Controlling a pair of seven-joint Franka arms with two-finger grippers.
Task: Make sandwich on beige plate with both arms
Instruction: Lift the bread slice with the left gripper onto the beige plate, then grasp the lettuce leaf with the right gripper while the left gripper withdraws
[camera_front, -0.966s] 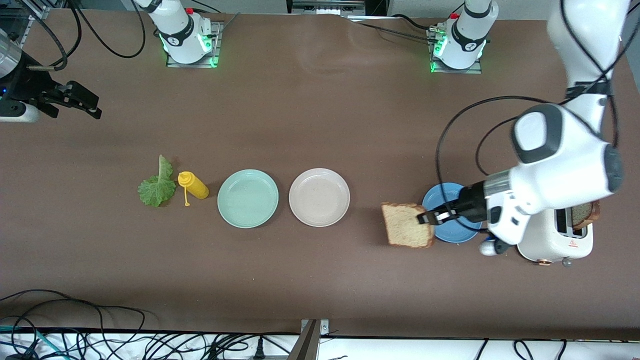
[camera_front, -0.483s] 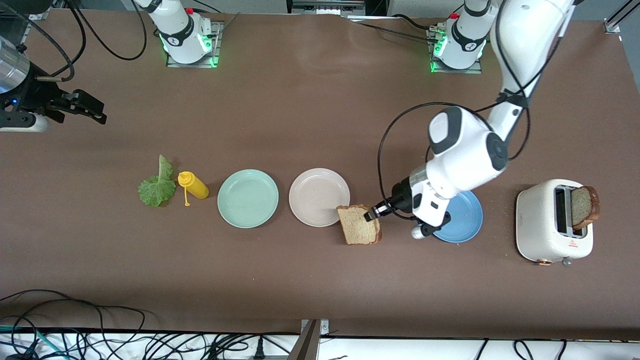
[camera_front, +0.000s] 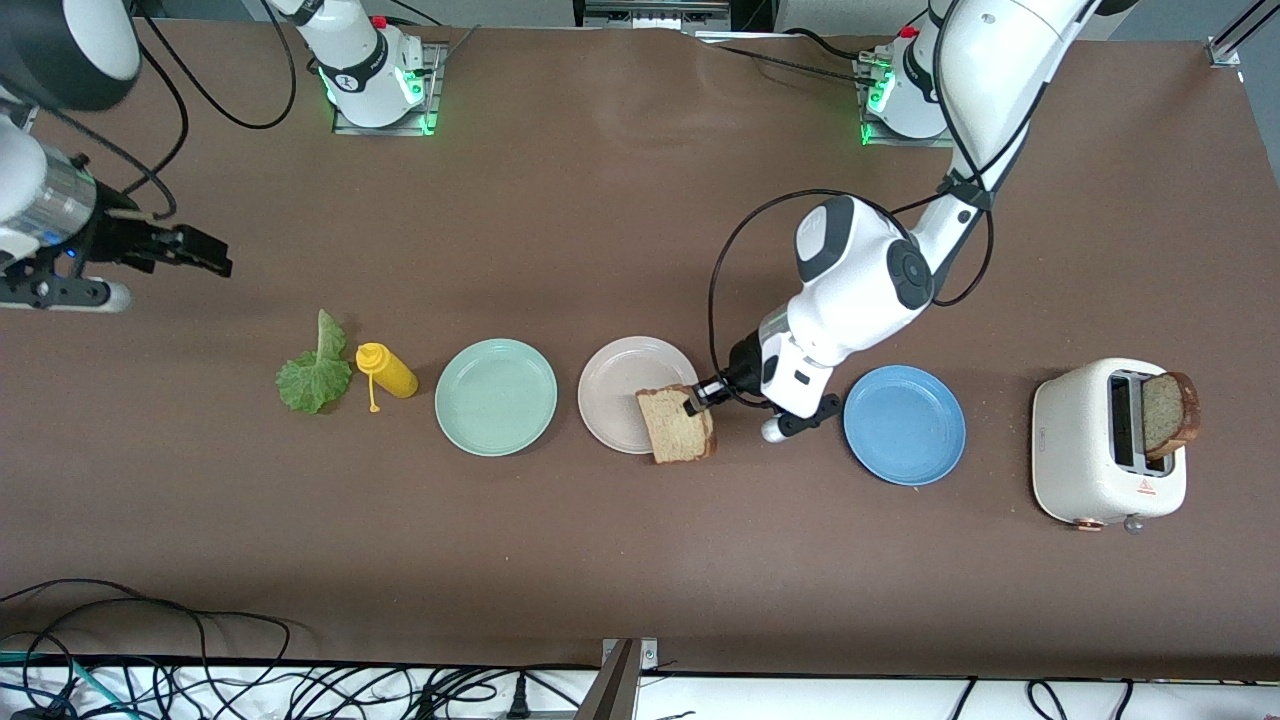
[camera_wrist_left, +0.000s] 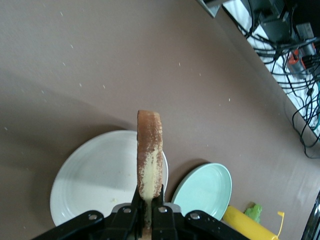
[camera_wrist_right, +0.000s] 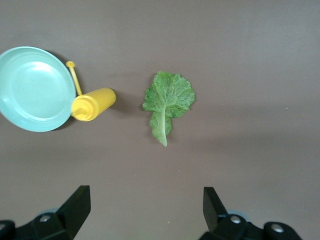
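Bread slice (camera_front: 678, 425) clamped in the left gripper (camera_front: 697, 400), over the beige plate's (camera_front: 620, 375) rim.
The slice hangs on edge (crust outward in the left wrist view) above the rim toward the blue plate (camera_front: 905, 425); the right gripper (camera_front: 205, 255), jaws apart, hangs above bare table, the lettuce leaf (camera_front: 312, 370) below it.

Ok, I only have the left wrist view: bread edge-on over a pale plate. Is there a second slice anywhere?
Observer: Yes, another slice stands in the toaster, at the left arm's end of the table.
Operator: And the right gripper?
Observer: The right gripper is open, over bare table near the lettuce leaf.
Operator: Any other plate I'm missing?
Observer: A blue plate, beside the beige plate toward the toaster; the left gripper holds its bread slice over the beige plate's rim.
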